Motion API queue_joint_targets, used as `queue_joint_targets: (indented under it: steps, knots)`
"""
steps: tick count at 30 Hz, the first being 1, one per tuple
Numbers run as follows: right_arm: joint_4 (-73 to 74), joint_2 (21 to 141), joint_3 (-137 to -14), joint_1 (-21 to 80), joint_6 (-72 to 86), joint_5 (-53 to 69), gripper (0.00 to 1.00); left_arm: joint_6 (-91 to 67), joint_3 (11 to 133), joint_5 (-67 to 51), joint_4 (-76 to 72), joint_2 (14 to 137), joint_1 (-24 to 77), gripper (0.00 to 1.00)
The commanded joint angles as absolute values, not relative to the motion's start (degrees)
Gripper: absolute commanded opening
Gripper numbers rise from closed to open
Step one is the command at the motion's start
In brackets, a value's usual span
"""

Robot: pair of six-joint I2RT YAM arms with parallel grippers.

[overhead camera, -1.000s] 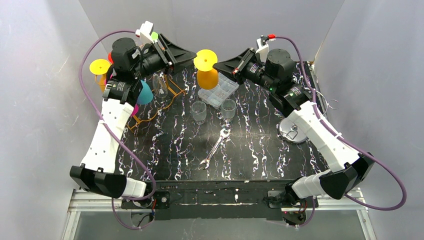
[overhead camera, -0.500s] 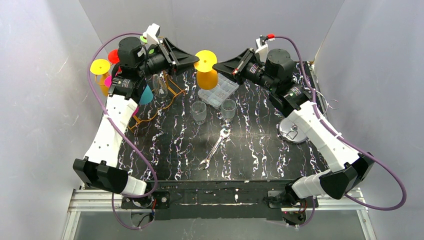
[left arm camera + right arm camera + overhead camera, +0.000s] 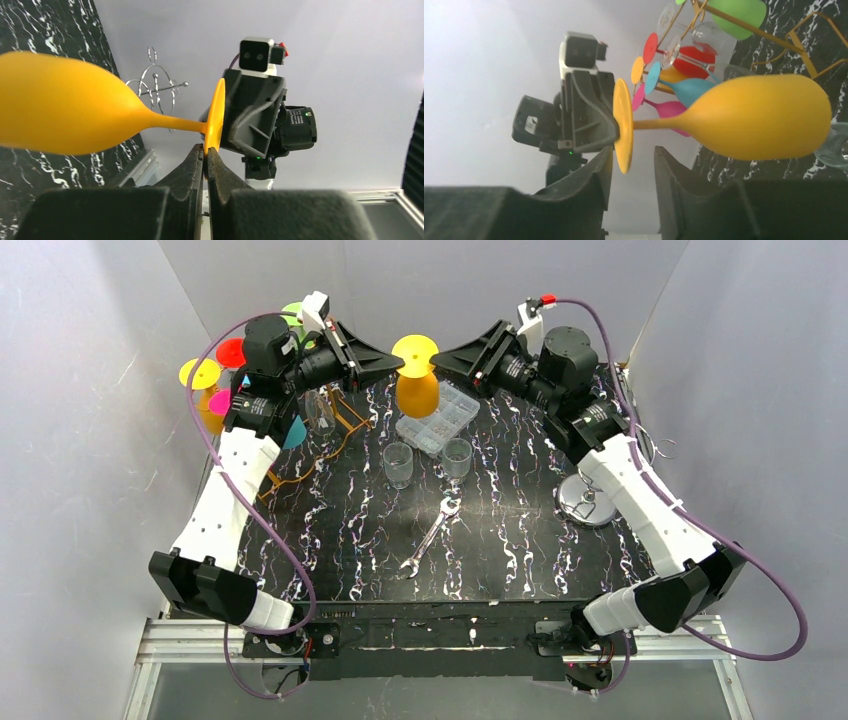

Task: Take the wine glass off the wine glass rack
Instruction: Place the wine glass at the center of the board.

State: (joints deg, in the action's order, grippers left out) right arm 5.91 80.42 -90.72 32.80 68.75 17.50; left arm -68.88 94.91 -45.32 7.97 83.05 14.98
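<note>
At the far left the wine glass rack (image 3: 335, 425) stands on the tabletop (image 3: 520, 540) with several coloured glasses on it. The orange wine glass (image 3: 416, 390) is already off it, held in the air well to the rack's right, foot up and bowl down, above a clear parts box (image 3: 437, 420).

The left arm stretches from its base along the left edge, its wrist raised and turned so the left tool (image 3: 395, 362) points level to the right. That tool is clenched on the rim of the glass's foot, its fingers (image 3: 196, 159) pinching the thin disc at its edge.

The step in hand looks like a handover. The hold is only an edge pinch with the bowl's weight hanging off it, so the left wrist should hold steady and level until the other side is clear.

The right arm mirrors the pose, wrist high, right tool (image 3: 440, 352) pointing left. Its jaws stand parted on either side of the foot, released rather than gripping. It should back out straight along its own line, so neither finger (image 3: 599, 172) clips the disc.
</note>
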Motion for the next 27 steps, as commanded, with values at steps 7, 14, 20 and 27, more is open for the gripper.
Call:
queue_joint_targets:
  steps: [7,14,20,27]
  knots:
    - [1.0,77.9,-91.7,19.4,58.4,29.1,0.95,-89.6,90.7,-41.1,-3.7,80.8,15.3,0.0]
    - [-17.3,74.0,-76.5,12.0,63.6,40.6,0.98,-101.3,91.5,-34.5,-7.2,80.8,15.3,0.0]
    - [-34.4,72.3,-68.6,12.4,72.7,41.0,0.92,-111.3,91.0,-31.1,-13.1,82.3,15.4,0.0]
    - [-43.7,73.9,-67.0,14.5,74.0,38.0,0.88,-118.8,91.8,-27.7,-15.6,82.3,17.0,0.0]
